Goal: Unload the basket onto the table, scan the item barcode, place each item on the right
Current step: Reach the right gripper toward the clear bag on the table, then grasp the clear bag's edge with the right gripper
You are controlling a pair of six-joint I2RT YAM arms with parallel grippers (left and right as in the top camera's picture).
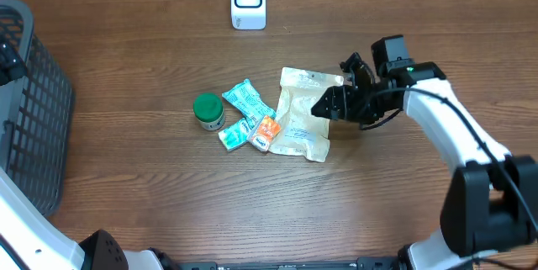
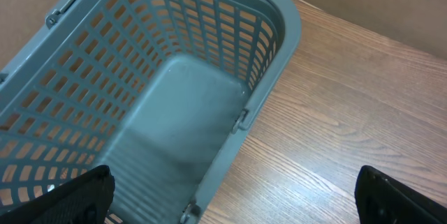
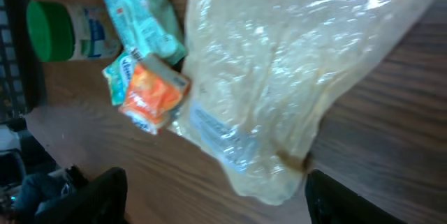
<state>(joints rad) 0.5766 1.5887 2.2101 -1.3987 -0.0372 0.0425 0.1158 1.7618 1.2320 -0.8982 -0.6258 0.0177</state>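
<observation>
Pouch (image 1: 301, 117) of crinkled yellowish plastic, small printed label, lies flat; right gripper (image 1: 326, 106) at its edge, jaws apart; left gripper (image 2: 237, 199) spread wide by the basket (image 2: 279, 35).

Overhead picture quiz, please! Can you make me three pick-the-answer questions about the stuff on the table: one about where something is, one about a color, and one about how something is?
1. How is the basket?
A. Full of packets
B. Upside down
C. Upright, with nothing showing inside

2. Where is the white scanner?
A. Inside the basket
B. At the top of the overhead view, standing by itself
C. Held by an arm

3. What color is the jar's lid?
A. Green
B. Red
C. Yellow

Answers:
1 C, the left wrist view looks into it and its bottom is bare.
2 B, it stands alone, apart from the pile.
3 A, the round lid is plainly green.
</observation>
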